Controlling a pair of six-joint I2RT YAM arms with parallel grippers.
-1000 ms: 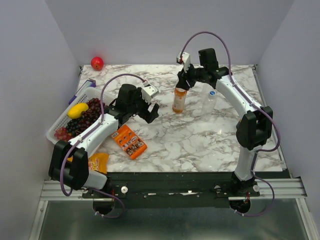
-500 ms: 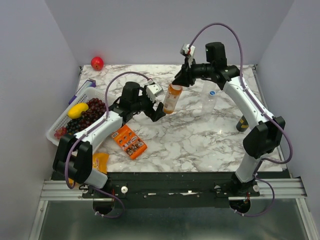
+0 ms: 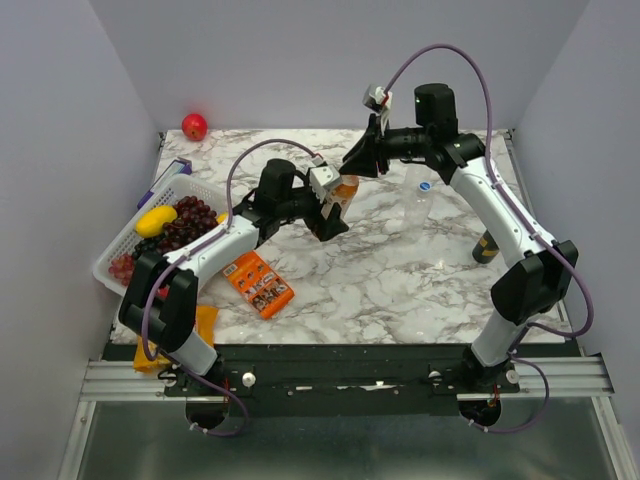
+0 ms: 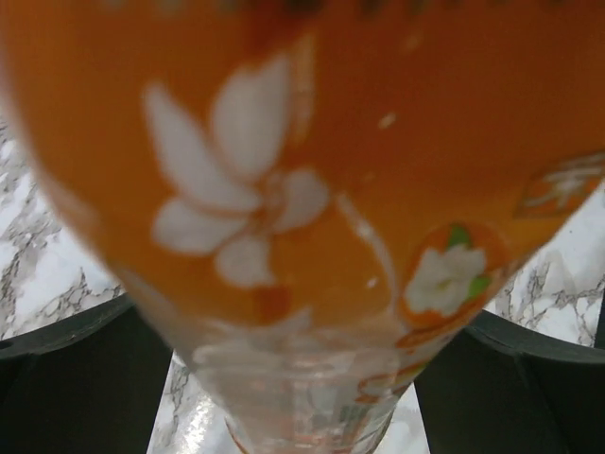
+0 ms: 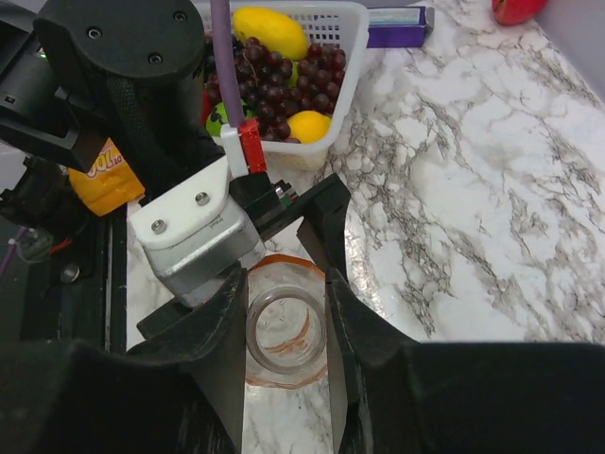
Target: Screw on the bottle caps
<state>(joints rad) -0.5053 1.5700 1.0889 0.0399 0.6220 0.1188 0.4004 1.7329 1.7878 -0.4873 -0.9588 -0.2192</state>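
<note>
The bottle with orange liquid (image 3: 344, 192) hangs tilted above the table's middle, its neck clamped in my right gripper (image 3: 355, 168). In the right wrist view its open, capless mouth (image 5: 286, 329) shows between the two right fingers (image 5: 219, 345). My left gripper (image 3: 333, 212) stands open with its fingers either side of the bottle's lower body. In the left wrist view the orange flowered label (image 4: 284, 170) fills the frame, with both dark fingers (image 4: 76, 378) apart from it. A blue cap (image 3: 425, 185) shows at the top of a clear bottle (image 3: 418, 203) to the right.
A white basket (image 3: 112, 252) of grapes and lemons stands at the left edge, also in the right wrist view (image 5: 352, 43). A red apple (image 3: 194, 126) lies at the back left. An orange packet (image 3: 257, 283) and a yellow bag (image 3: 197, 325) lie front left. A dark can (image 3: 485, 247) stands right.
My right gripper closed on the orange bottle, lifted it off the table and carried it left, tilted. My left gripper moved right until its open fingers flank the bottle.
</note>
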